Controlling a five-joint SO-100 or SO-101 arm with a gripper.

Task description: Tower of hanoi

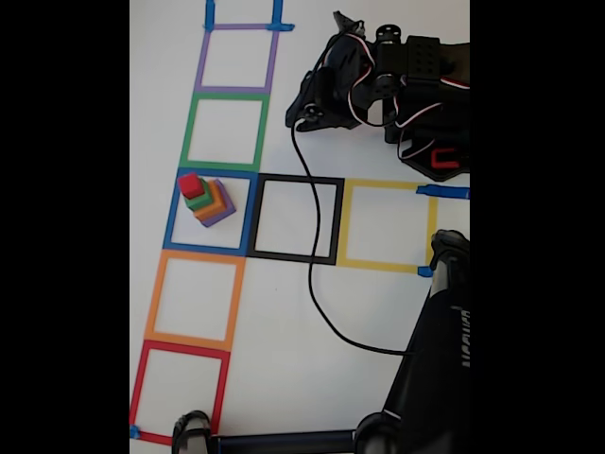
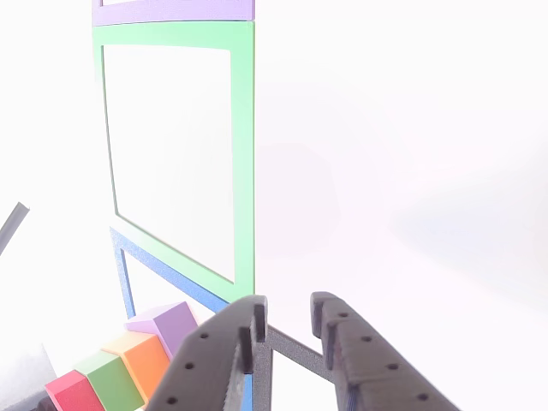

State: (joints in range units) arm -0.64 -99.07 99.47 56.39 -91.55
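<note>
Purple-based cube tower (image 2: 120, 368) sits left of the narrowly parted, empty pincer (image 2: 287, 312).

My pincer (image 2: 287, 321) is dark grey. The purple cube (image 1: 221, 210), orange cube (image 1: 215, 200), green cube (image 1: 199, 199) and red cube (image 1: 191, 184) sit inside the blue tape square (image 1: 171, 216) on the white table (image 1: 284, 312).

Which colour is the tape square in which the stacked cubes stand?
Blue; the blue tape square outline around the stacked cubes shows best in the fixed view.
</note>
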